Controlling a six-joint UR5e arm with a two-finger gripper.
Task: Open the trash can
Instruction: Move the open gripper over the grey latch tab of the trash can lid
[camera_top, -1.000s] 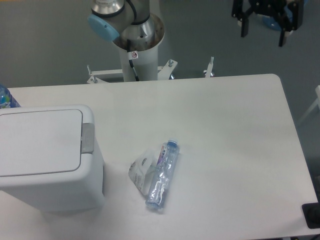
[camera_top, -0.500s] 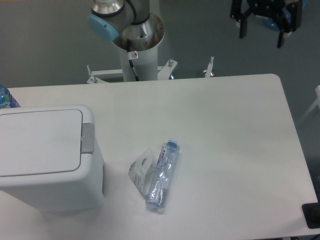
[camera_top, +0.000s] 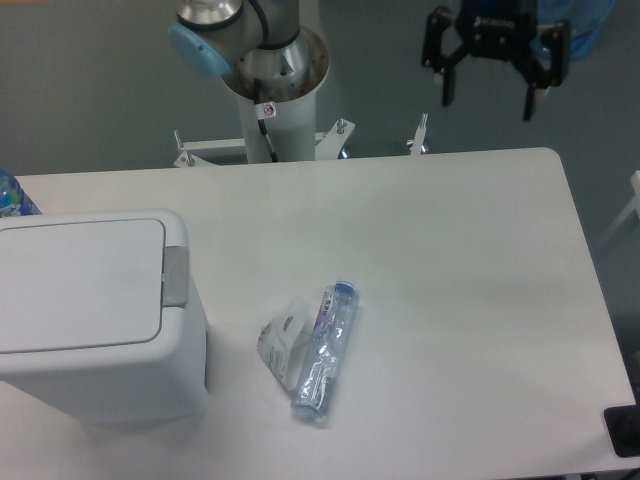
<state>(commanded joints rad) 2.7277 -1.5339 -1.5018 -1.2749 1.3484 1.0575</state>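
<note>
The trash can (camera_top: 95, 315) is a large white boxy bin at the left edge of the table. Its flat lid (camera_top: 75, 285) lies shut, and the small grey push tab (camera_top: 175, 276) sits on its right side. My gripper (camera_top: 488, 100) hangs high over the table's far edge at the upper right, far from the can. Its two black fingers are spread apart and hold nothing.
A clear plastic bottle (camera_top: 326, 349) lies on the white table (camera_top: 450, 260) near the middle, against a crumpled white wrapper (camera_top: 279, 341). A blue bottle top (camera_top: 10, 195) peeks in at the far left. The arm's base column (camera_top: 275, 90) stands behind the table. A dark object (camera_top: 625, 430) sits at the lower right corner.
The gripper has moved left and slightly down along the far edge of the table, staying open. The trash can, bottle and wrapper have not moved.
</note>
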